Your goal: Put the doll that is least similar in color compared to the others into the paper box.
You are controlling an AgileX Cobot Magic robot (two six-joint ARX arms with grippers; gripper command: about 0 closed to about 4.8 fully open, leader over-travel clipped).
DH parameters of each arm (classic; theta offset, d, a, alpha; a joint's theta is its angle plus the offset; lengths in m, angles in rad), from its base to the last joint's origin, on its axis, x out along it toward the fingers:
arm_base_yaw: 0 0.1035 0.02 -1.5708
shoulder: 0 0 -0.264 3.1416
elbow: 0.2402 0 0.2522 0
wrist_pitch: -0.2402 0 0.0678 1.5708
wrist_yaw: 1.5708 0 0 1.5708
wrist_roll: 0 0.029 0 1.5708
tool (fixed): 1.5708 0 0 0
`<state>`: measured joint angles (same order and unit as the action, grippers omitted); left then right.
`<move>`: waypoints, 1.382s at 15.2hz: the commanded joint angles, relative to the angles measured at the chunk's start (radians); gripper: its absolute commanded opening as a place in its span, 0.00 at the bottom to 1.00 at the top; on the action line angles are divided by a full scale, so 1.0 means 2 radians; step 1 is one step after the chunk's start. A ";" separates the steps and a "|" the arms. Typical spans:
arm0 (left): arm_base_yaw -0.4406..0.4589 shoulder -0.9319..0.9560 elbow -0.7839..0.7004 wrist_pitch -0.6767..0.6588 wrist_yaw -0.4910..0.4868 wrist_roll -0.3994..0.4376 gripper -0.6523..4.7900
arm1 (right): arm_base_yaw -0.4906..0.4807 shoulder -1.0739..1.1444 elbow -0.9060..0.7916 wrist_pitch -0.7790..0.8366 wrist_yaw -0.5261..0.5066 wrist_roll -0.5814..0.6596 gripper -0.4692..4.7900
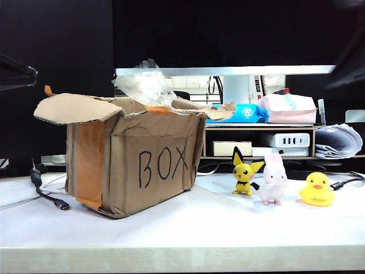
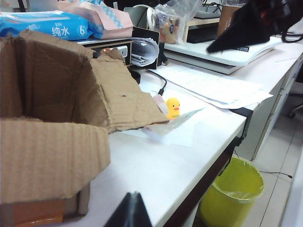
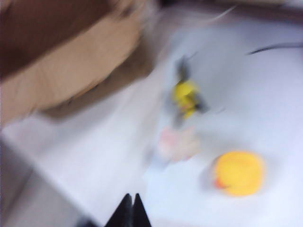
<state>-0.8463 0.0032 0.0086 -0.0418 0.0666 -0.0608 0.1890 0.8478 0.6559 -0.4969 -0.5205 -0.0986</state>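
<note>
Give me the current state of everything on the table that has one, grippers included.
paper box: top open, flaps ragged, upright on the table.
doll: upright on the table, outside the box, untouched.
yellow mouse figurine: upright, left of the doll.
rubber duck: upright, right of the doll.
right gripper: shut, empty, above the toys.
left gripper: fingers together, empty, beside the box.
</note>
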 commanded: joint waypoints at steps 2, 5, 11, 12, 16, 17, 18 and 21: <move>0.000 0.000 0.000 0.006 0.000 0.000 0.11 | 0.101 0.072 0.035 -0.042 0.104 -0.034 0.08; 0.000 0.000 0.000 0.006 0.000 0.000 0.11 | 0.144 0.095 0.035 -0.022 0.145 -0.026 0.08; 0.000 0.000 0.000 0.006 0.000 0.000 0.11 | 0.144 0.095 0.035 0.099 0.147 0.023 0.08; 0.000 0.000 0.000 0.006 0.000 0.000 0.11 | 0.144 0.095 0.035 0.108 0.151 0.023 0.08; 0.000 0.000 0.000 0.006 0.000 0.000 0.11 | 0.144 0.095 0.035 0.037 0.207 0.023 0.08; 0.000 0.000 0.000 0.006 0.000 0.000 0.11 | 0.144 0.095 0.035 0.018 0.207 0.023 0.08; 0.000 0.000 0.000 0.006 0.000 0.000 0.11 | 0.144 0.095 0.035 0.008 0.208 0.022 0.08; 0.000 0.000 0.000 0.006 0.000 0.000 0.11 | 0.144 0.094 0.035 -0.020 0.288 0.021 0.08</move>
<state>-0.8463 0.0032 0.0086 -0.0414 0.0666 -0.0608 0.4755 1.0405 0.7197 -0.5232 -0.0078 -0.0570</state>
